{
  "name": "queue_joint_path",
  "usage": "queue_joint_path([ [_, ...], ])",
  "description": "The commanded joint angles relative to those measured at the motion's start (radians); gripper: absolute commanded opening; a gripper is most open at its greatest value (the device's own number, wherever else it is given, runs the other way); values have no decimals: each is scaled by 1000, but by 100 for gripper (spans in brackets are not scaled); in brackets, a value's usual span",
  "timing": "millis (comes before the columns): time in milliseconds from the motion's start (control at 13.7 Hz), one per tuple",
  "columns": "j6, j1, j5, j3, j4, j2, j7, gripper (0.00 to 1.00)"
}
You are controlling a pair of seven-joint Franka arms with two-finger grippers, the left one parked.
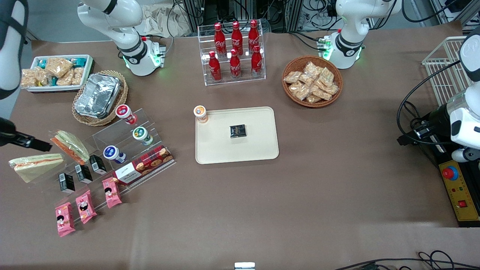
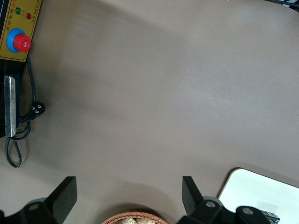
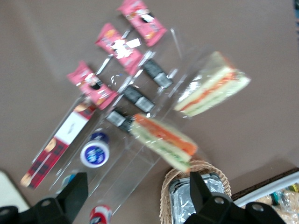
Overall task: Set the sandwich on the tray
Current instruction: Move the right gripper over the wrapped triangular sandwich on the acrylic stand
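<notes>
Clear film is wrapping the sandwich (image 1: 35,165), a pale triangular wedge with a thin red-pink stripe, lying flat on the brown table (image 1: 300,195) at the working arm's end, beside a clear stepped rack (image 1: 112,150). A greener wedge (image 1: 70,146) with a broad orange edge is leaning on that rack. The gripper (image 3: 135,189) is hovering above the rack with its dark fingers (image 3: 74,191) spread wide and nothing between them. The tray (image 1: 258,150), smooth cream plastic with rounded corners, is sitting mid-table, well apart from the sandwich, carrying a small black packet (image 1: 237,131) and an orange-lidded cup (image 1: 201,113). Crinkled foil (image 1: 97,95) is sitting in a wicker basket (image 1: 118,107) nearby.
</notes>
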Motion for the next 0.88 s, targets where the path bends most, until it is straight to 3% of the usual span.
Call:
queue_joint_path([
  [0, 34, -14, -11, -53, 10, 23, 104, 97],
  [366, 198, -64, 9, -94, 6, 81, 457, 97],
  [805, 337, -201, 109, -92, -3, 202, 470, 97],
])
